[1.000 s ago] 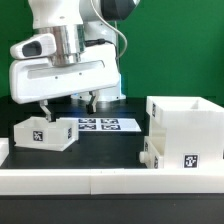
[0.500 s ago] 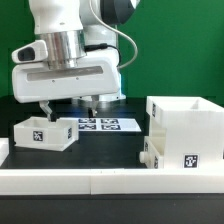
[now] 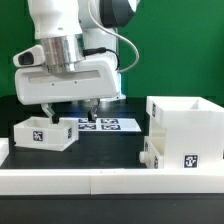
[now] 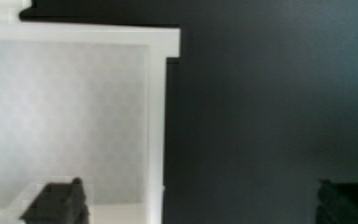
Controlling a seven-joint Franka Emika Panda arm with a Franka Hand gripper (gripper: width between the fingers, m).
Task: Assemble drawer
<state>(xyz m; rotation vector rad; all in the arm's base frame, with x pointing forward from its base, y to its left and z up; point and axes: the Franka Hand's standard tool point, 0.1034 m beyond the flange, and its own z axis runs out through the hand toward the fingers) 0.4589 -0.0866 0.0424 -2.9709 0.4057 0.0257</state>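
Nearby, marker board [image 3: 98, 125] beside tray [image 3: 45, 133].

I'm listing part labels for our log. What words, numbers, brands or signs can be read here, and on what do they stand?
No words, numbers or brand names can be read in either view.
Tray: two black-and-white square tags, patterns with no letters.
Lower drawer part at the exterior view's right: more than one such tag.
Marker board: several such tags, too small to make out.

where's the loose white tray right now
The shallow white plastic tray sits at the exterior view's left, behind the low white border rail, beside the flat white marker board, just below the open claw.
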